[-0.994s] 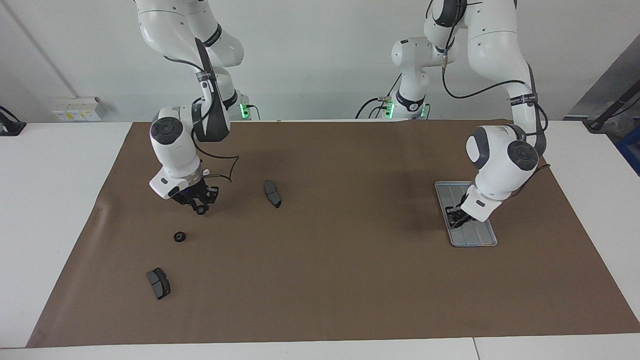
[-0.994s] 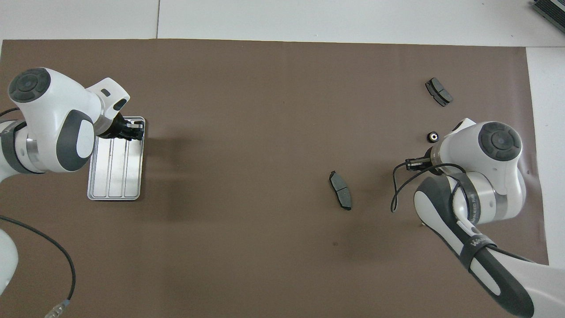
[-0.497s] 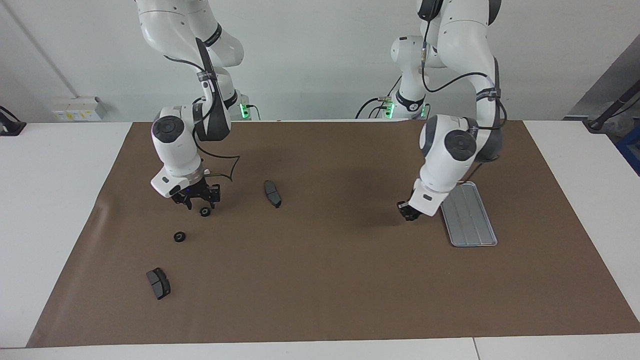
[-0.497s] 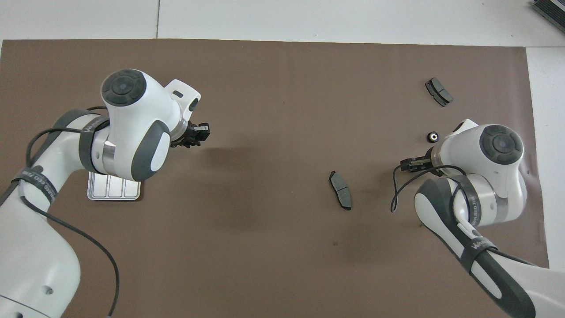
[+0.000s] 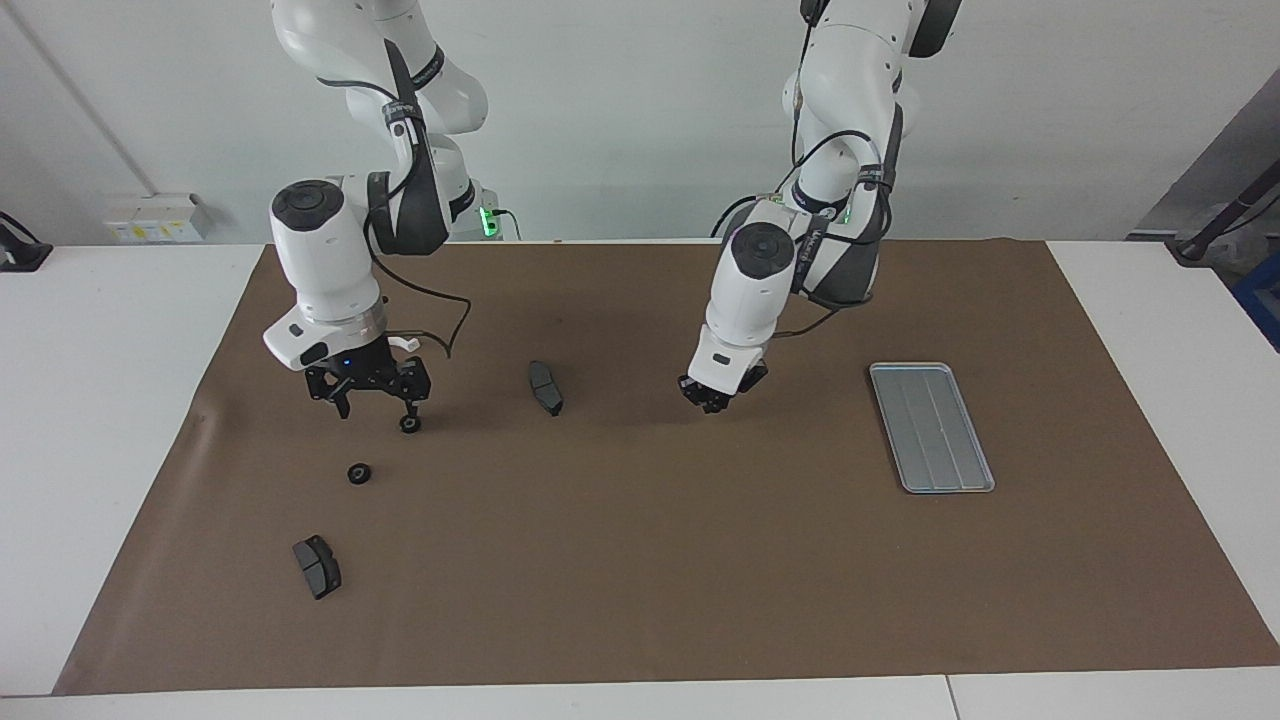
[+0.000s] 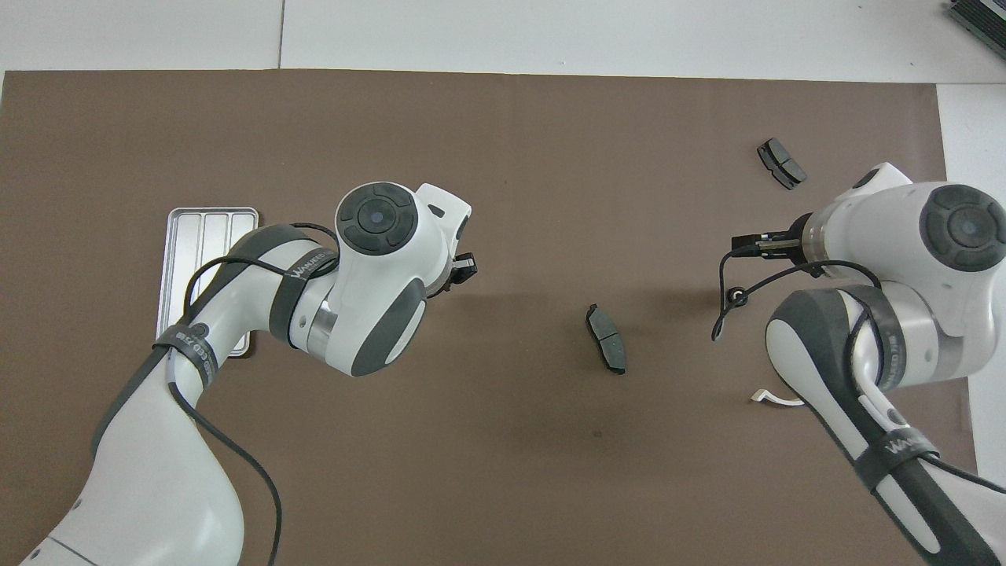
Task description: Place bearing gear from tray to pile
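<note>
carry | left tool (image 5: 711,396) clenched, load unseen | right tool (image 5: 374,402) released | head 9 o'clock, lower gently beside dark pad

silver-grey ridged tray (image 5: 932,428) flat on brown mat at left arm's end, nothing in it, two small black bearing gears at right arm's end: one (image 5: 410,424) on mat, other (image 5: 358,473) farther from robots

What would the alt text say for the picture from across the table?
Over a brown mat, the right gripper, fingers open, hangs just above a small black gear, with a second gear nearby. The left gripper, shut, is over the mat between a dark pad and the silver tray.
</note>
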Available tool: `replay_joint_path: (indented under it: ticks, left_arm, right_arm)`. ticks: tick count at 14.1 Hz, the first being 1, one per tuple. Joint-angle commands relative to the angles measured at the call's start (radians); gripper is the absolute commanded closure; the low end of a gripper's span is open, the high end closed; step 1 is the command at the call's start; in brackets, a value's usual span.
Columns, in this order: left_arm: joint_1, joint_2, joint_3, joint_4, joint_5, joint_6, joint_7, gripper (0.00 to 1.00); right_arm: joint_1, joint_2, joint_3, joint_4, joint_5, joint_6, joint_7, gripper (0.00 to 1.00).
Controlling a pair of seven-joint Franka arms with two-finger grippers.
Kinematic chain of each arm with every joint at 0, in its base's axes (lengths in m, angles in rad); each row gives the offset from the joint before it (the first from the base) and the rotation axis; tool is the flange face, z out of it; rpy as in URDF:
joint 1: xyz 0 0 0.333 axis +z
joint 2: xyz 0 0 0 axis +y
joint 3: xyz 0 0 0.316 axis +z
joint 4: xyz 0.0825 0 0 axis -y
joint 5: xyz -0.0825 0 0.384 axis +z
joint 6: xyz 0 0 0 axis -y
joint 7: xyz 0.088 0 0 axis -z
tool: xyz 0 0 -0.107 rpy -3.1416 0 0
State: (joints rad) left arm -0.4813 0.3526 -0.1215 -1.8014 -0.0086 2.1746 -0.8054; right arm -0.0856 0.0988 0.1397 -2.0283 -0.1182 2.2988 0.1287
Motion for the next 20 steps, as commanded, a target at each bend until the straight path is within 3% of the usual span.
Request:
replay_joint_path:
  ticks: [1,4,9,11,14,17,20]
  left_arm:
    - [-0.066,-0.037,0.017,-0.073,-0.014,0.083,-0.052,1.0]
    - [-0.117,-0.038,0.016,-0.119,-0.014,0.158,-0.081,1.0]
    - [-0.14,-0.038,0.016,-0.13,-0.014,0.162,-0.086,1.0]
    - [-0.14,-0.038,0.017,-0.128,-0.014,0.162,-0.083,0.63]
    - [-0.134,-0.037,0.017,-0.116,-0.014,0.151,-0.077,0.43]
    - [-0.116,-0.038,0.017,-0.092,-0.014,0.133,-0.069,0.44]
    - [-0.033,-0.05,0.016,-0.029,-0.013,0.027,-0.026,0.49]
  right_arm:
    - [-0.003,0.027,0.014,0.11,0.055,-0.1,0.011,0.0]
    - [0.039,0.064,0.024,0.227,0.068,-0.225,0.014,0.0]
    - [0.086,0.067,0.024,0.237,0.089,-0.234,0.081,0.0]
    - [0.086,0.067,0.024,0.235,0.088,-0.233,0.086,0.0]
    - [0.102,0.065,0.029,0.232,0.089,-0.234,0.106,0.0]
    - [0.164,0.071,0.029,0.229,0.088,-0.228,0.176,0.0]
    - [0.231,0.09,0.029,0.224,0.088,-0.211,0.278,0.0]
